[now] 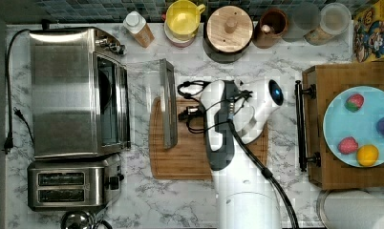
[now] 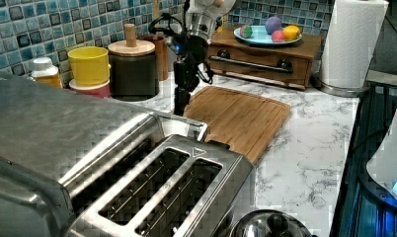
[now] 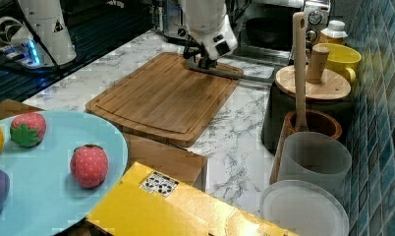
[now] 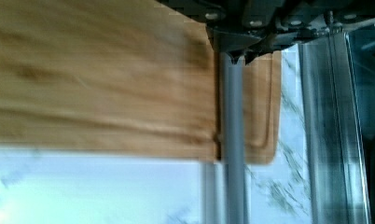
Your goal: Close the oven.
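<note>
Cutting board (image 1: 190, 157) under oven (image 1: 75, 90) door

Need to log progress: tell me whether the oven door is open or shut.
Open. The oven door hangs down flat over the cutting board, its cavity exposed.

White grey-veined marble countertop (image 1: 142, 200), blue-green mosaic tile backsplash (image 2: 19, 29) behind, dark surface beyond the counter edge

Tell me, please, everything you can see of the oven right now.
The oven is a boxy brushed-steel toaster oven at the top view's left, knobs at its far corner, black cord trailing behind. Its glass door lies folded down flat, the bar handle over the wooden cutting board, with the gripper at that handle.
</note>
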Controlling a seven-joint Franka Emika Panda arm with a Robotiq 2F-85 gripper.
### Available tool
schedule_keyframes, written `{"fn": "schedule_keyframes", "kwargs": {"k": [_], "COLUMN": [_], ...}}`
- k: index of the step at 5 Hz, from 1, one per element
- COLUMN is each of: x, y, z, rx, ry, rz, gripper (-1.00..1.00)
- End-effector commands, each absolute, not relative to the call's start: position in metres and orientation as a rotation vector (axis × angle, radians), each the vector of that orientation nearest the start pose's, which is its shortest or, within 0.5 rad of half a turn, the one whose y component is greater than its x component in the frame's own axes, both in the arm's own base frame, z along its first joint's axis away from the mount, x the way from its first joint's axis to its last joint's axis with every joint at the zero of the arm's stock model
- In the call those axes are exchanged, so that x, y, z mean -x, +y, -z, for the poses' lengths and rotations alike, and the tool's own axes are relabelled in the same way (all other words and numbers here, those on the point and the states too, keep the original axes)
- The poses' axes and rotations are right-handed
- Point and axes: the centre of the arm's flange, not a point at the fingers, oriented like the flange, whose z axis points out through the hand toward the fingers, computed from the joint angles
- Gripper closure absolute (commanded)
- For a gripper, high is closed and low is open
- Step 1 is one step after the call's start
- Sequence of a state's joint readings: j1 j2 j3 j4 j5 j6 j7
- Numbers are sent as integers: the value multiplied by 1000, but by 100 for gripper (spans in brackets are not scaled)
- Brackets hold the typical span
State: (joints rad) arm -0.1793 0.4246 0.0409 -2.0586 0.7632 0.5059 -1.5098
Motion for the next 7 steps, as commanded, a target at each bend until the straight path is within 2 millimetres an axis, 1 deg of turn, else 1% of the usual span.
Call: {"fn": "schedule_keyframes", "kwargs": {"k": [1, 2, 3, 4, 5, 6, 7], "x": [-603, -601, -600, -602, -611, -615, -616], "y": [-24, -34, -35, -31, -21, 4, 15], "z": [-234, -239, -232, -231, -229, -220, -215], "rx": [2435, 2385, 2332, 2282, 2206, 2229, 2246], "ry": [-56, -5, 13, 2, -75, -116, -125], "rz": [87, 97, 113, 124, 27, -28, -60], "gripper": [100, 100, 100, 100, 100, 100, 100]}}
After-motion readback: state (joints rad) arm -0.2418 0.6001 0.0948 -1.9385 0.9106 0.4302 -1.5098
